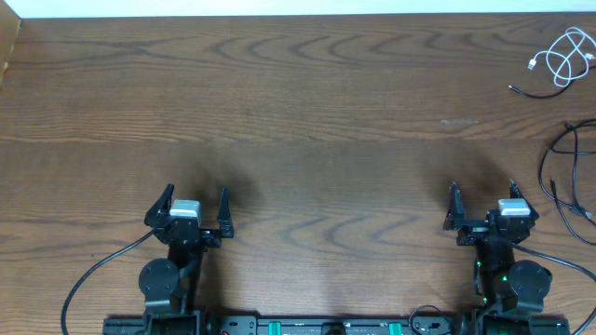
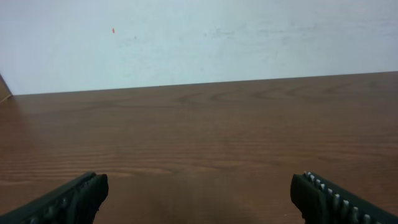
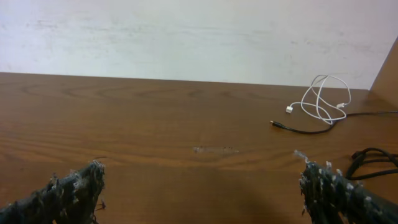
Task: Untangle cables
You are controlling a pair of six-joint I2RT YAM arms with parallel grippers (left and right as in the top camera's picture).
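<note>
Left pincer [image 1: 196,195]: wide open, empty, parked.
Right pincer [image 1: 482,191]: wide open, empty, nearer the tangle.
Thin looped white cable [image 1: 563,56]: ahead-right, untouched, overlapping long thin black cable [image 3: 298,130].

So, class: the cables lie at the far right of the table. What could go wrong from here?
The white cable overlaps the black cable, so lifting one may drag or tighten the other. The black cable runs out of the overhead view; a pull might slide it off the table.
</note>
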